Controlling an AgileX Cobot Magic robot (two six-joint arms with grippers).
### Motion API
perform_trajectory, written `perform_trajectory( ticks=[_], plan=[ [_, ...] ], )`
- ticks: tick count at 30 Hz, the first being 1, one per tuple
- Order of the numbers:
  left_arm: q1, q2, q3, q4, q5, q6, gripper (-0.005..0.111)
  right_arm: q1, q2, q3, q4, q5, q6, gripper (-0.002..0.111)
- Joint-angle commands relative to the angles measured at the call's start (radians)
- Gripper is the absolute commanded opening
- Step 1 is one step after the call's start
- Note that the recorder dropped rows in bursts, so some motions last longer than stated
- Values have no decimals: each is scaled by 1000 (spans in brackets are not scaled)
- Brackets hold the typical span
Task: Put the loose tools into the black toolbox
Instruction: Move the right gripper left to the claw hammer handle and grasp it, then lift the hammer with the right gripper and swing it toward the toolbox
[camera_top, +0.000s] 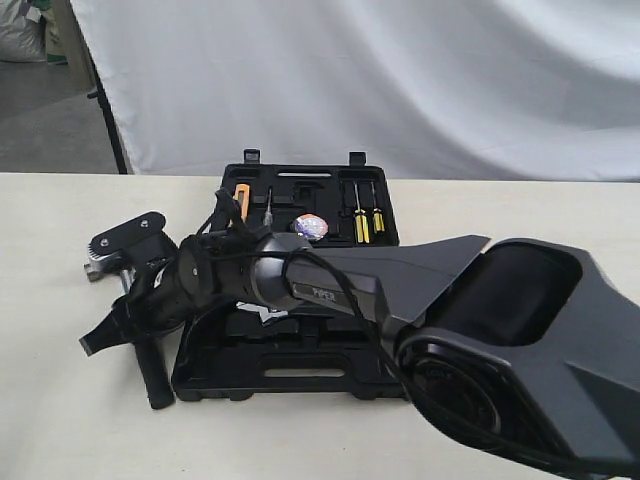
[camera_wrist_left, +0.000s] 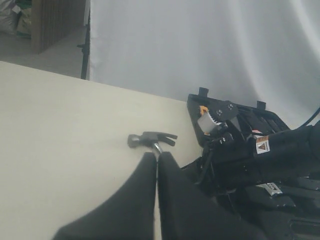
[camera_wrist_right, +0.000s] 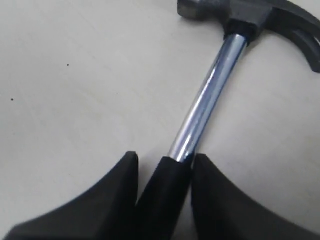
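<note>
While the right gripper (camera_wrist_right: 162, 161) straddles the claw hammer (camera_wrist_right: 210, 85) where the chrome shaft meets the black handle, its fingers (camera_wrist_right: 112, 195) stand slightly apart. One is close against the grip and a sliver of table (camera_wrist_right: 60, 75) shows beside the other; no firm clamp is evident. Close squarely on the black grip, not the slick shaft, before lifting. The hammer lies at the left of the exterior frame, just beside the open black toolbox (camera_top: 220, 378). Expect the heavy head to droop, so lift level. The left gripper (camera_wrist_left: 157, 172) is pressed shut on nothing.
</note>
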Motion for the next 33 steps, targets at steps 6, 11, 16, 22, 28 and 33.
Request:
perform_trajectory(
  ticks=[6,11,16,22,28,33],
  plan=[
    [25,-3,-3,4,-7,-5,1,49,-9,-8,68,139,53,-1],
    [25,-3,-3,4,-7,-5,1,49,-64,-8,47,343,53,-1],
    [25,-3,-3,4,-7,-5,1,49,-130,-6,4,512,53,-1],
    [25,-3,-3,4,-7,-5,1,52,-182,39,-21,667,53,-1],
    [25,-3,-3,4,-7,-5,1,88,-286,298,-38,593,-23,-1],
    [25,-3,-3,4,-7,-5,1,88,-316,366,-40,576,-44,-1]
  ],
)
